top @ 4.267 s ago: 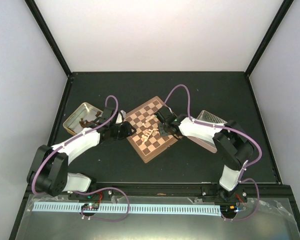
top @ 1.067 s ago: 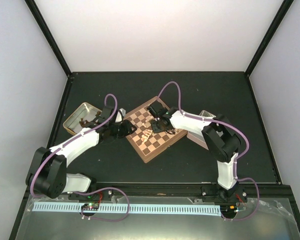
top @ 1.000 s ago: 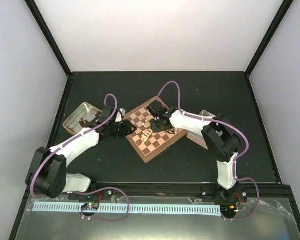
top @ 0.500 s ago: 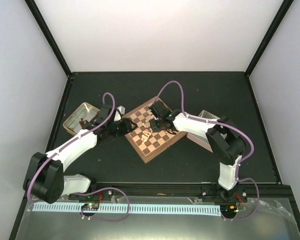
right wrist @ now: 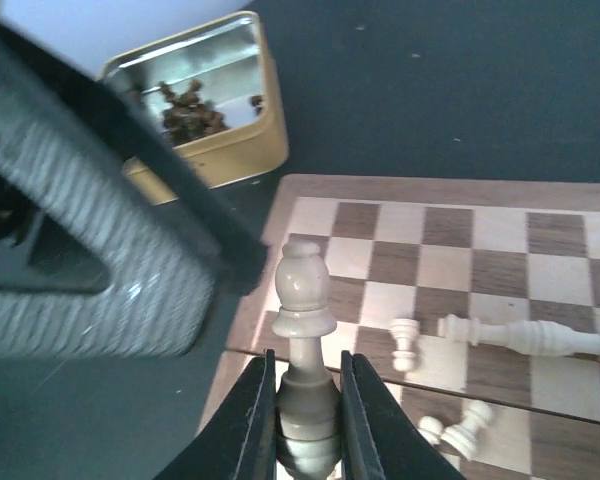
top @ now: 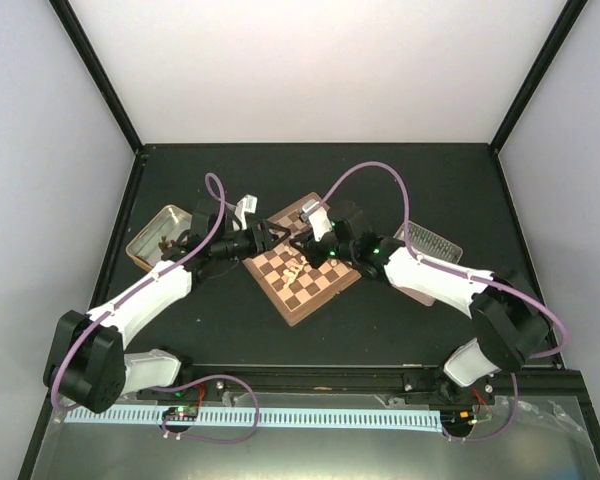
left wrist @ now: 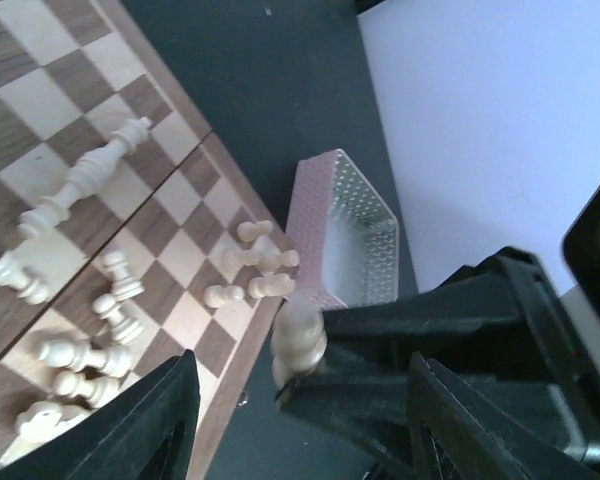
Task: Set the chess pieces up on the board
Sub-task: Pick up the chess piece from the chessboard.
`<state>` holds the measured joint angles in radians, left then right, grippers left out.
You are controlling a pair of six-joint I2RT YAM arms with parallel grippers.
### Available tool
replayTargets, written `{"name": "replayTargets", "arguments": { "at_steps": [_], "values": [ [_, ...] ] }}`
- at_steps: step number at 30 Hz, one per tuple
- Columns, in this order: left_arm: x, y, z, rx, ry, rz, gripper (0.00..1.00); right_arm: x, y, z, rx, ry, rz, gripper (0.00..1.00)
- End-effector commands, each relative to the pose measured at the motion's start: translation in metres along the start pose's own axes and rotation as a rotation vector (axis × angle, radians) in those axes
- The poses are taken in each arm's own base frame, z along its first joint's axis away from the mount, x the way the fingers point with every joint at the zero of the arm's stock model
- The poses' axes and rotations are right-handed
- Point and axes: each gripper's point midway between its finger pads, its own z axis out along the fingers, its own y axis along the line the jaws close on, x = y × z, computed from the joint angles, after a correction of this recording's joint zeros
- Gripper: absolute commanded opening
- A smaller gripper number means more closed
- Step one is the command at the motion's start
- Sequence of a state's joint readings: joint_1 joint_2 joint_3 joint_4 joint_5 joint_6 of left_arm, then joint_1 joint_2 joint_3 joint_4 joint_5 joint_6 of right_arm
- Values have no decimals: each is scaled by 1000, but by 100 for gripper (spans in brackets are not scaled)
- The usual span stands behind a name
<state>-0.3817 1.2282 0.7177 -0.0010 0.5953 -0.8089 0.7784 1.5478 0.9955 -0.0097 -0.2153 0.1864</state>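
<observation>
Right gripper [right wrist: 307,400] pinches a cream bishop [right wrist: 305,330] above the board [top: 320,290] rim.
Fingers tight on its base, piece upright. Left gripper [top: 265,237] spread wide, empty. Other chess pieces [top: 295,268] lie scattered on the squares.

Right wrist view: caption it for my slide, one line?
Right claw shut on an upright cream chess piece over the board, toppled cream pieces beyond, tin of dark pieces behind.

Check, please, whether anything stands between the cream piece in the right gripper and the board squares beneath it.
Nothing visible does. The right gripper holds the cream piece upright over the board's edge squares, which look bare. The open left gripper hangs close beside it, not under it, and the nearest toppled pawn lies further along.
</observation>
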Motion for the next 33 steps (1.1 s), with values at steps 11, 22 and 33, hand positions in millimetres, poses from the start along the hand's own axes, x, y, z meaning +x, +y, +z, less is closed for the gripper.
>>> {"name": "replayTargets", "arguments": {
  "at_steps": [11,22,33],
  "values": [
    [-4,-39,-9,141,2,78,32,-28,41,-26,-210,-145,-99,13],
    [-8,-66,-22,210,6,45,2,-66,48,-71,-214,-293,82,54],
    [-51,-136,-58,426,-130,-138,2,-85,37,-117,-379,-458,688,65]
  ]
}}
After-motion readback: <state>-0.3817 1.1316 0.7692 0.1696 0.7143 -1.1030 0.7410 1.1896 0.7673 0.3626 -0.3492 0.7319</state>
